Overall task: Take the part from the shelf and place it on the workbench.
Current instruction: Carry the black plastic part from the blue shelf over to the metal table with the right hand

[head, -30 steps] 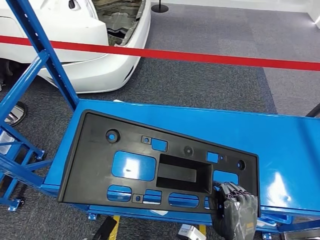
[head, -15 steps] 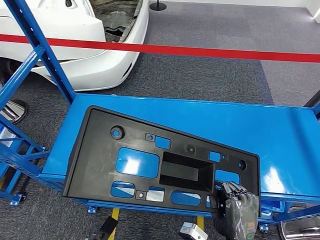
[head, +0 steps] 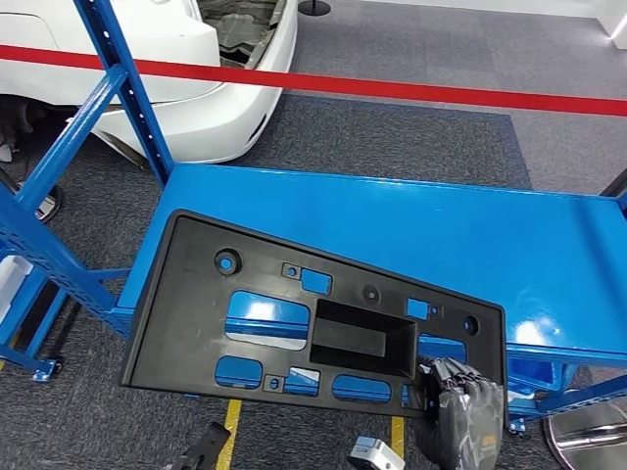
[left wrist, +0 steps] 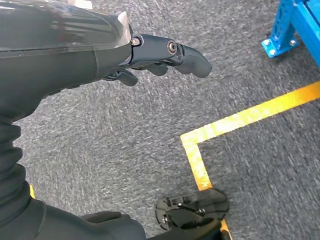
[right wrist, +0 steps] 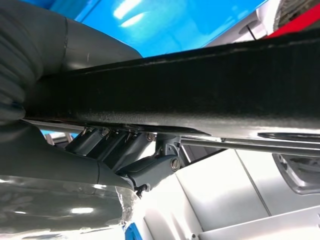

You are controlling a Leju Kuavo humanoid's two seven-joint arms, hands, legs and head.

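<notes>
R hand [head: 459, 423] gripping black part [head: 185, 313] edge

The blue shelf [head: 414, 220] is seen from high above by the head view, the grey carpet [left wrist: 113, 145] from close above by the left wrist view, and the black part [right wrist: 196, 85] from beneath, very near, by the right wrist view.

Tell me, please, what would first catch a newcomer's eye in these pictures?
A large black panel full of cut-outs is held up in the air over the near edge of a bright blue shelf. The right hand grips the panel's near right corner. Behind the shelf, a red tape runs across the grey carpet in front of a white car at the far left.
</notes>
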